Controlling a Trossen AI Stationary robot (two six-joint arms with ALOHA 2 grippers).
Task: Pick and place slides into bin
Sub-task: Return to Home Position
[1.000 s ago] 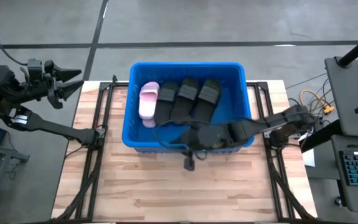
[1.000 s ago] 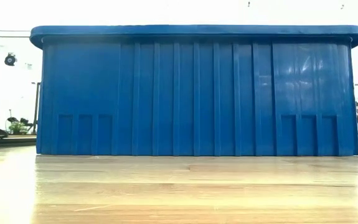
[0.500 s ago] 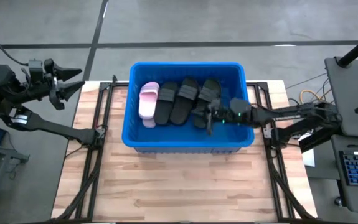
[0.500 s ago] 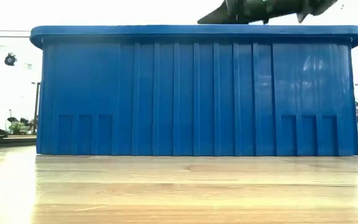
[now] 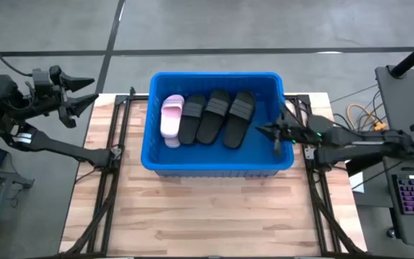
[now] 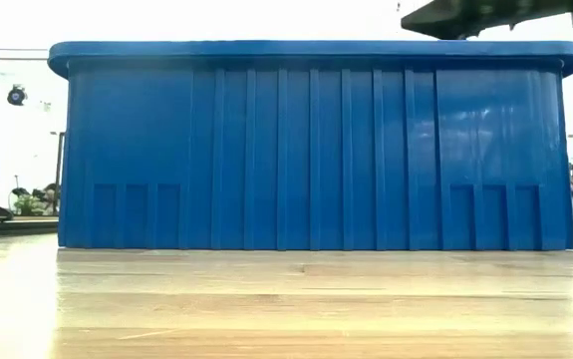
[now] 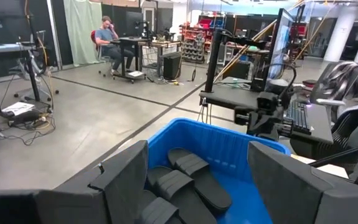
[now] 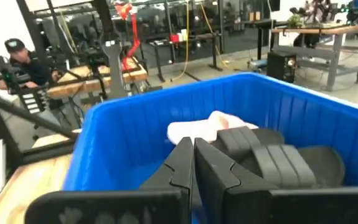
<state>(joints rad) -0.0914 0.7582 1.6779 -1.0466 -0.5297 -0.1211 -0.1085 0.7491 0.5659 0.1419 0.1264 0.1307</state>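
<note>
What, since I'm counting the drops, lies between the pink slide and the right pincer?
Three black slides, side by side in the bin, between the pink slide and the right pincer; the high view shows it.

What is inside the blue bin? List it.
Pale pink slide at its left end, then three black slides side by side. Another pink slide shows from beneath the pink one. The right gripper hovers over the bin's right end.

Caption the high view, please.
Pink and black slides in the bin; right pincer shut above its right end; left pincer parked aside.
</note>
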